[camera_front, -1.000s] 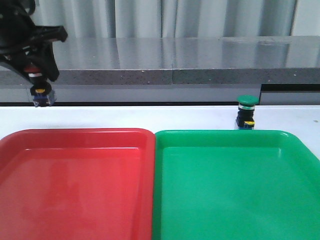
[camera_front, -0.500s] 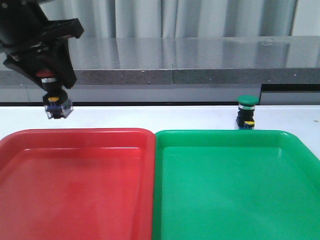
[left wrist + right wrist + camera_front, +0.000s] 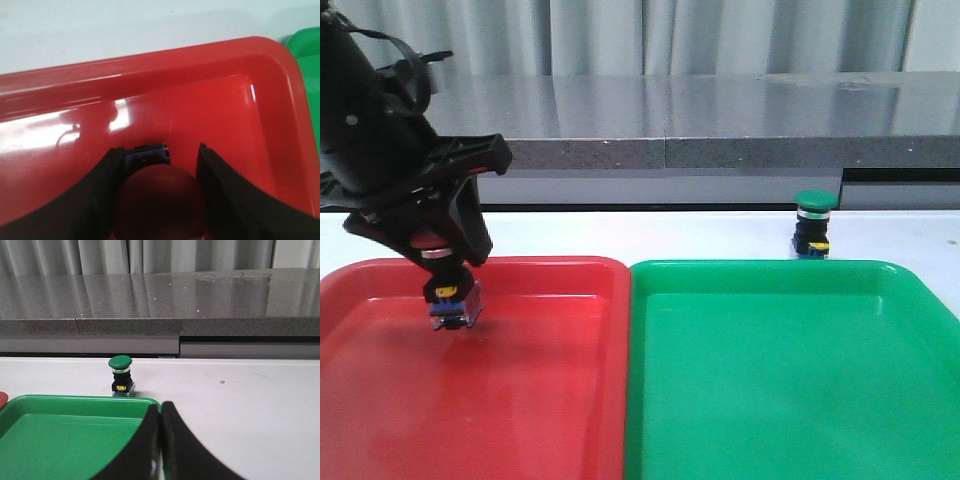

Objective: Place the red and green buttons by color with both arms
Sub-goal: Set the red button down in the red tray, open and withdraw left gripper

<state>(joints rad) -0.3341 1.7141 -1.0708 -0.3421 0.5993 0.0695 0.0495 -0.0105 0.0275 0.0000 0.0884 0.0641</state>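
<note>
Left hand grips the red button just above the red tray, ready to drop it by color; right hand, fingers together, holds nothing.

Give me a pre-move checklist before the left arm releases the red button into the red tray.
1. Red button clamped in left end effector: ok.
2. Button over the red tray, inside its rim: ok.
3. Button base resting on tray floor: cannot tell.
4. Tray floor under the button free of other items: ok.
5. Green button upright on the table behind the green tray, not yet placed: ok.
6. Right end effector shut, empty, short of the green button: ok.
</note>
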